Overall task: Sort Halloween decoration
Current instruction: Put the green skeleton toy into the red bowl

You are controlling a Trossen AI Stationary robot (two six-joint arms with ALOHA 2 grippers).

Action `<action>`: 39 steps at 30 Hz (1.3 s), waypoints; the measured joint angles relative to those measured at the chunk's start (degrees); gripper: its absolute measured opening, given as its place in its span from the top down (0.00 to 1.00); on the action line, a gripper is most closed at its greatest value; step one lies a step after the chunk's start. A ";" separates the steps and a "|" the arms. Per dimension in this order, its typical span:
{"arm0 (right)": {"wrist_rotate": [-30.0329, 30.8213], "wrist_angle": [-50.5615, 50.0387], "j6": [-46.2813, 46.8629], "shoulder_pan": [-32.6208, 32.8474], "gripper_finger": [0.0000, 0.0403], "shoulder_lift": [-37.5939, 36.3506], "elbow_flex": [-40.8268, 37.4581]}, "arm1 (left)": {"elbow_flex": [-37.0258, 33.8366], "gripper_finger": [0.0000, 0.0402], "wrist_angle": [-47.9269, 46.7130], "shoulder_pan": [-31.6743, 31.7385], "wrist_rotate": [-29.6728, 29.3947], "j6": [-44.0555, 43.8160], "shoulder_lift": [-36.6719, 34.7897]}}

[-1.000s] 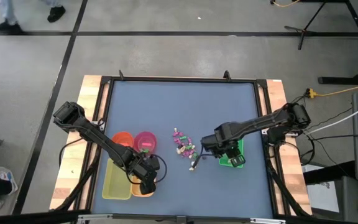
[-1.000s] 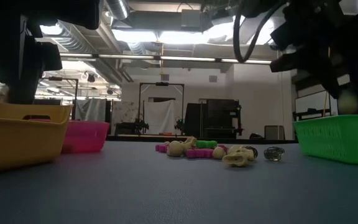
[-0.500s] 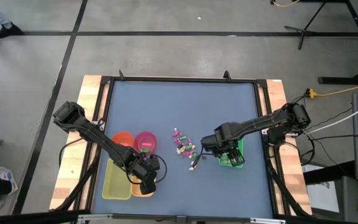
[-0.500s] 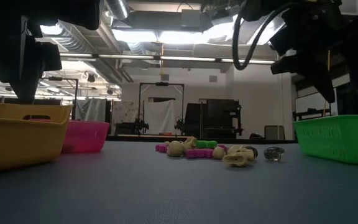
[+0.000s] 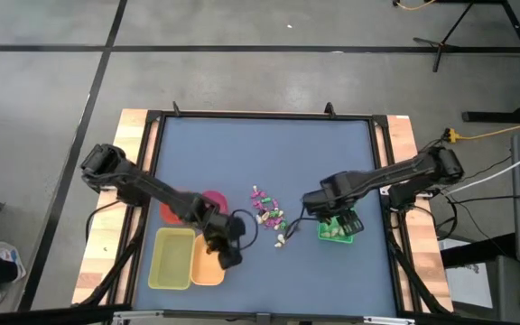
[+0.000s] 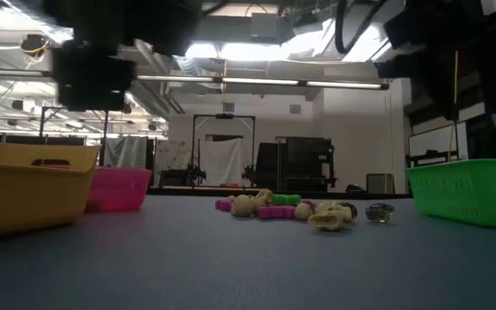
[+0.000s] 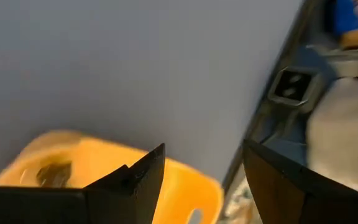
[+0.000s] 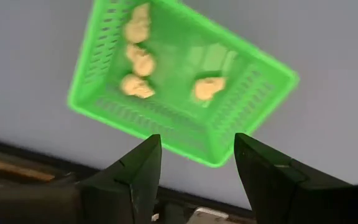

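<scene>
Right gripper parted and empty, hanging over the green tray, just above its near rim. Placed so, by the look of it, because a drop belongs here: 4 cream trinkets lie inside, 3 in a row along 1 wall and 1 apart toward the middle, all below and just ahead of the open fingers. Nothing caught between them.

Farther out, toward the table's middle, the unsorted pile: magenta, cream, green and dark pieces bunched close, near this gripper on its inner side, well clear of the tray. Seen level across the table, a cream piece nearest, a dark one just beside it, magenta ones behind.

Left gripper likewise spread wide and holding nothing, poised above the orange bowl, which carries 1 dark piece at its bottom. Yellow tray just beside that bowl, pink bowl a little beyond, partly hidden under the arm. Pile sits between the 2 grippers, closer to the right 1. Likely next: back to the pile for another piece.
</scene>
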 joint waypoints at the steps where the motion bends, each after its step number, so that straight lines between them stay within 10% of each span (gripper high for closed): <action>1: 1.16 0.84 0.01 0.00 0.50 -1.36 -0.91 | 0.00 0.51 0.89 1.08 0.64 0.18 0.00; 21: 9.62 14.97 6.21 -0.02 0.50 -25.65 -22.92 | 0.00 0.51 12.67 16.93 -10.12 21.15 0.00; 32: 12.61 28.85 6.23 -0.02 0.50 -28.03 -28.27 | 0.00 0.51 13.45 16.84 -26.51 42.78 0.92; 39: 12.58 35.05 6.19 -0.02 0.50 -28.00 -28.69 | 0.00 0.51 19.89 18.01 -27.09 49.66 7.17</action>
